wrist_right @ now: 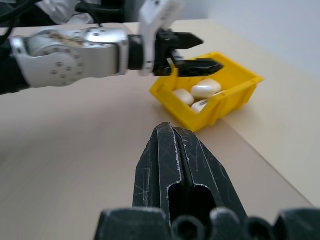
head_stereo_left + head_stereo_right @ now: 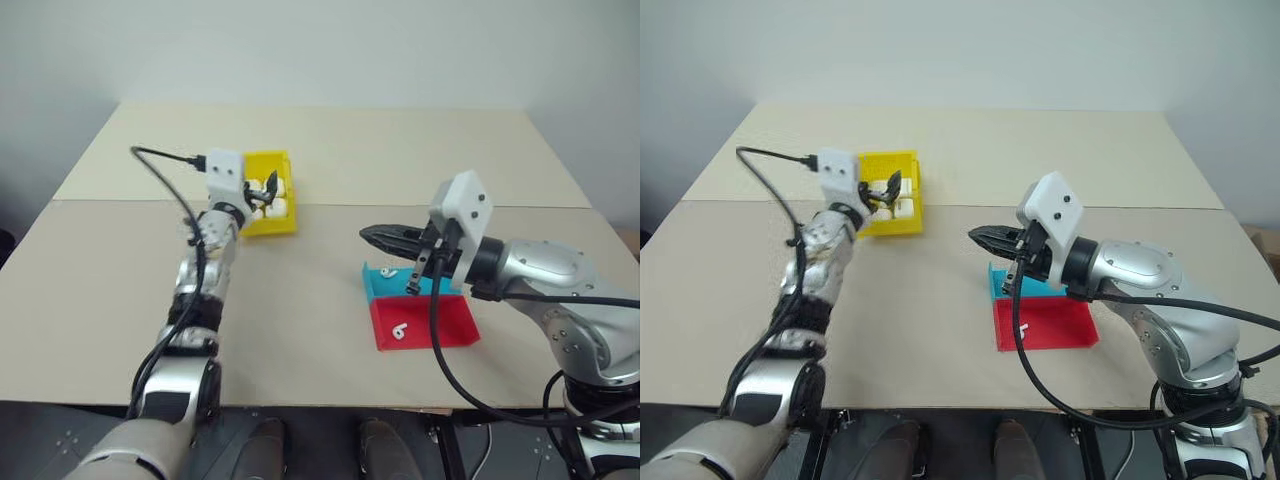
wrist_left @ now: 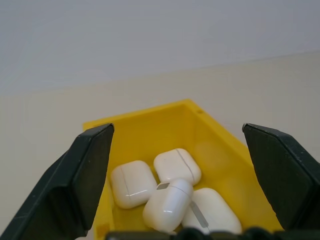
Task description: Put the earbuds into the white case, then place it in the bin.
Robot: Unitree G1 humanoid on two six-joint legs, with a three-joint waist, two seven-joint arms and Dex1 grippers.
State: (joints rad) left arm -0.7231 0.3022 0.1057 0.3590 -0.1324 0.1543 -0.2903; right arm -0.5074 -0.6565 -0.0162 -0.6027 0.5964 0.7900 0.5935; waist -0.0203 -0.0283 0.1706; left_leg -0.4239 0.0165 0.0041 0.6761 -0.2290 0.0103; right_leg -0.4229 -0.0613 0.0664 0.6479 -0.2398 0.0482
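The yellow bin (image 2: 271, 224) stands on the table's left side and holds several white cases. One white case (image 3: 167, 204) lies tilted on top of the others. My left gripper (image 2: 267, 188) hangs open just over the bin, its jaws wide apart with nothing between them. My right gripper (image 2: 373, 236) is shut and empty, held level above the table to the right of the bin. A tiny white earbud (image 2: 400, 330) lies in the red tray, and another earbud (image 2: 388, 272) in the blue tray.
The red tray (image 2: 440, 325) and the blue tray (image 2: 375, 287) sit together under my right arm, near the table's front edge. A black cable loops from my left wrist. Bare tabletop lies between the bin and the trays.
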